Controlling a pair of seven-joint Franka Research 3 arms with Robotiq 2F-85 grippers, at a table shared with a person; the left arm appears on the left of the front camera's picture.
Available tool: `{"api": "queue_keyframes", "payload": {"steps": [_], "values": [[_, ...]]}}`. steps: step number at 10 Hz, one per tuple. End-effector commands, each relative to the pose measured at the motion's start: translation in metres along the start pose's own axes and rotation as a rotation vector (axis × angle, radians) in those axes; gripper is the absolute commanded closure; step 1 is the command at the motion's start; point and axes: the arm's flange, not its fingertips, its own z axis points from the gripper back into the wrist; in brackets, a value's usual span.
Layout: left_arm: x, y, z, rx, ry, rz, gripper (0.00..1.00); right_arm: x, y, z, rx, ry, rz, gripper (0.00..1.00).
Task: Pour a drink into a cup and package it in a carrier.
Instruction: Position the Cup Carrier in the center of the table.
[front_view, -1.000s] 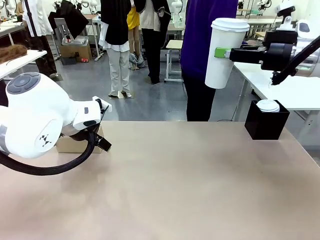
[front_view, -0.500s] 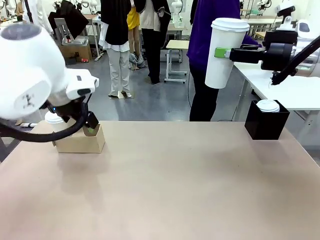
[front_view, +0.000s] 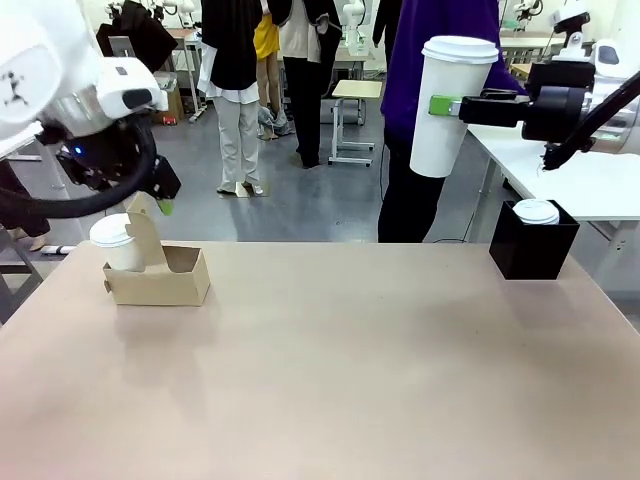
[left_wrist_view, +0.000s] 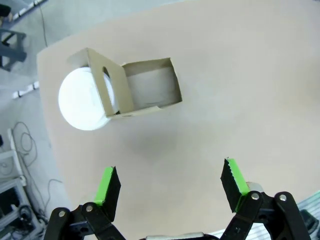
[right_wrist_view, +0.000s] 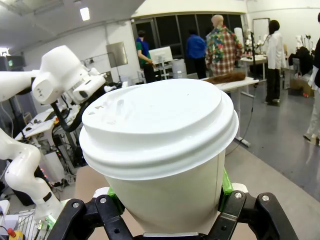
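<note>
1. Your left gripper (left_wrist_view: 171, 181) hung above the left end of the table (front_view: 350, 360), jaws spread and empty, looking down on the carrier (left_wrist_view: 150, 92).
2. Your right gripper (front_view: 447, 105) reached leftward, raised high, clamped on the cup (front_view: 440, 140).
3. The cup was tapered white paper under a domed lid (right_wrist_view: 155, 120). The carrier was brown cardboard with square pockets, one holding a second lidded cup (front_view: 112, 240).

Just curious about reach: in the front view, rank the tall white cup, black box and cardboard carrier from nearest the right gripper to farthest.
1. tall white cup: held in the right gripper, upper right.
2. black box: standing below it, right side.
3. cardboard carrier: far left side.
</note>
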Motion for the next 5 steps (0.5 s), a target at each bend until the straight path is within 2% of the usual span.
{"api": "queue_keyframes", "payload": {"steps": [1, 5], "values": [[0.025, 0.018, -0.005, -0.045, 0.043, 0.051, 0.0, 0.004, -0.001, -0.002, 0.009, -0.011, 0.006, 0.2], [0.073, 0.057, -0.032, -0.05, 0.072, 0.185, 0.0, 0.004, -0.001, -0.002, 0.009, -0.011, 0.006, 0.2]]}}
